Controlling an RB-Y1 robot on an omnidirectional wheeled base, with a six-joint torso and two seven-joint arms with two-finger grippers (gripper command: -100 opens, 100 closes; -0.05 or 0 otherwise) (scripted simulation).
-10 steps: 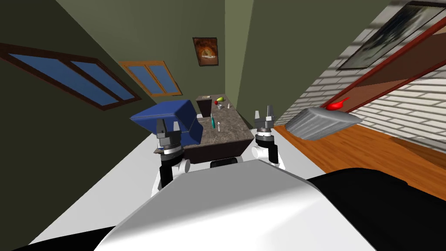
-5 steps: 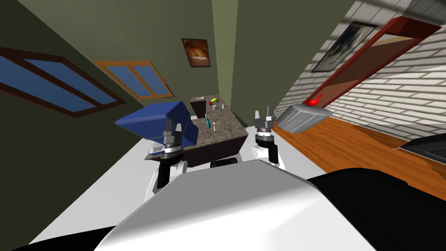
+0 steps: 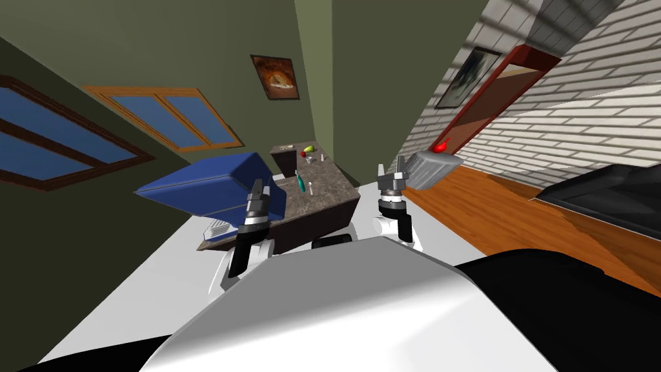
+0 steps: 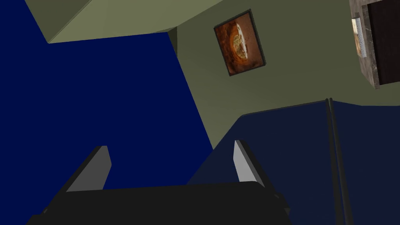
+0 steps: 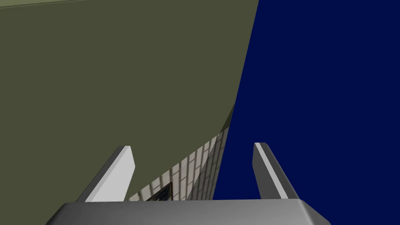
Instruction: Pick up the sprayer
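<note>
With left gripper [image 3: 260, 188] and right gripper [image 3: 392, 169] spread wide, the centre-frame counter [image 3: 328, 186] should be neared until the presumed teal sprayer [image 3: 299, 183] is reachable.

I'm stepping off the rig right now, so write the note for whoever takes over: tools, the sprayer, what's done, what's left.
Left tool: open, empty, raised in front of the big blue box-shaped piece.
Right tool: open, empty, raised beside the dark stone-patterned table.
Small teal bottle-shaped thing, probably the sprayer though too small to be sure, stands on that table, beyond both tools.
Done: nothing grasped.
Left: get nearer, reach, grip, lift.
</note>
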